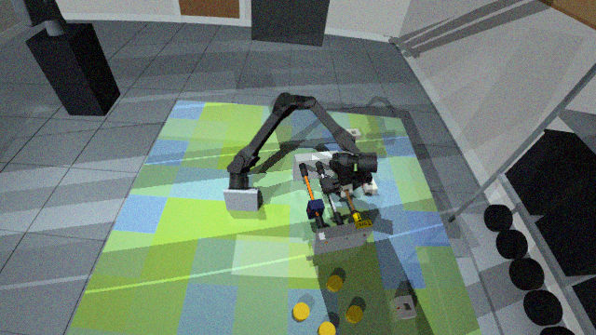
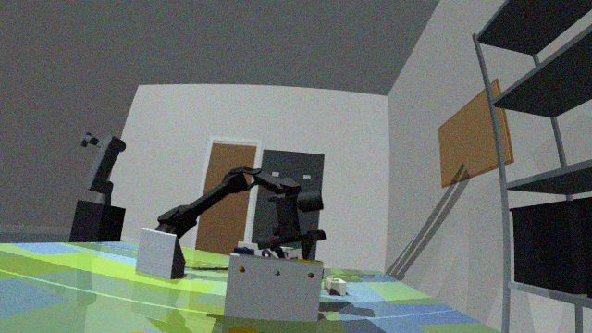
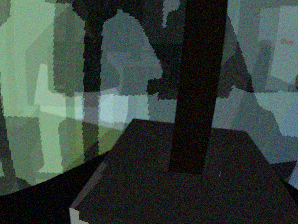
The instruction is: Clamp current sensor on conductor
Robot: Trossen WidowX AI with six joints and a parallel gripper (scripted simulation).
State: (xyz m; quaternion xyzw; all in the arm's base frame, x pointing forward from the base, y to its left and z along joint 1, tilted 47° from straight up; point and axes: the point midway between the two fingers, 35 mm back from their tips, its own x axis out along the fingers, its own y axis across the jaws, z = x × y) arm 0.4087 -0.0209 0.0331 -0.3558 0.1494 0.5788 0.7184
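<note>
You have black parallel-jaw gripper (image 1: 346,188) clamped on pale split-core sensor (image 1: 345,190), sitting on rightmost orange conductor (image 1: 350,203) near yellow LOAD tag (image 1: 362,223). Judged mid-squeeze: latch not confirmed, arrow direction unreadable. Left: finish squeeze, release.

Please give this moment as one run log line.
phase: squeeze | hand: shut on sensor | sensor: on LOAD conductor | latch: cannot tell
</note>
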